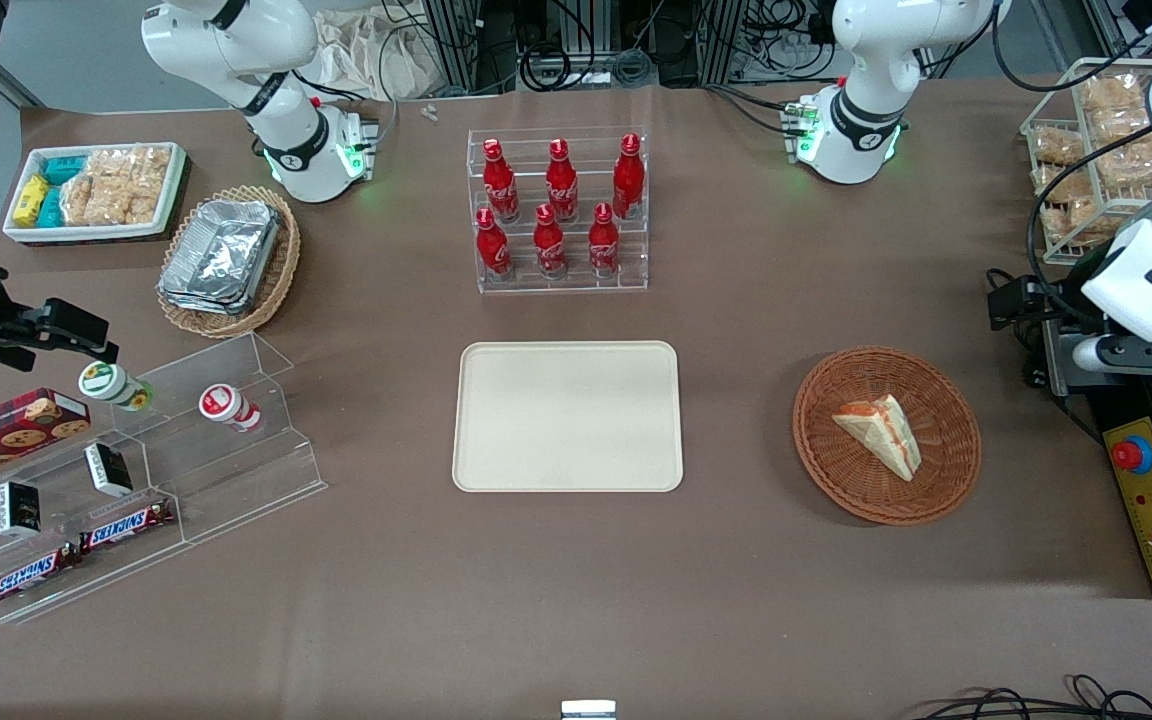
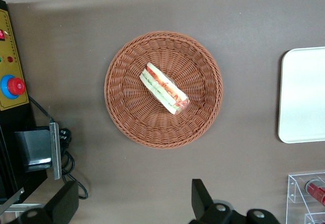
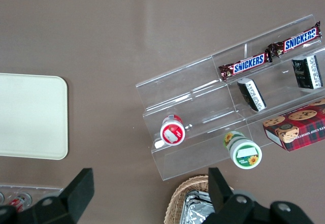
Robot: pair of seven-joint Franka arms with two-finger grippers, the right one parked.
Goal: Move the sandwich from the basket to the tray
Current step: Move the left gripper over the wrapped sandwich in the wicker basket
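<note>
We see the sandwich (image 1: pixel 882 432), a pale bread wedge with a red-orange layer under clear wrap, lying in the round reddish-brown wicker basket (image 1: pixel 956 440). The smooth cream tray (image 1: pixel 567 415), rounded at its corners, sits well apart at the table's middle. The wrist view shows the sandwich's layered edge (image 2: pixel 164 88) and the gripper (image 2: pixel 133 201) hovering high, jaws spread wide, holding nothing.

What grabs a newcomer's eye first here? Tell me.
Probably the six red bottles on a clear rack, farther from the front camera than the bare cream tray at the table's middle. Next, the sandwich lying in the round basket toward the working arm's end, where the gripper hangs open, high above the table beside the basket.
</note>
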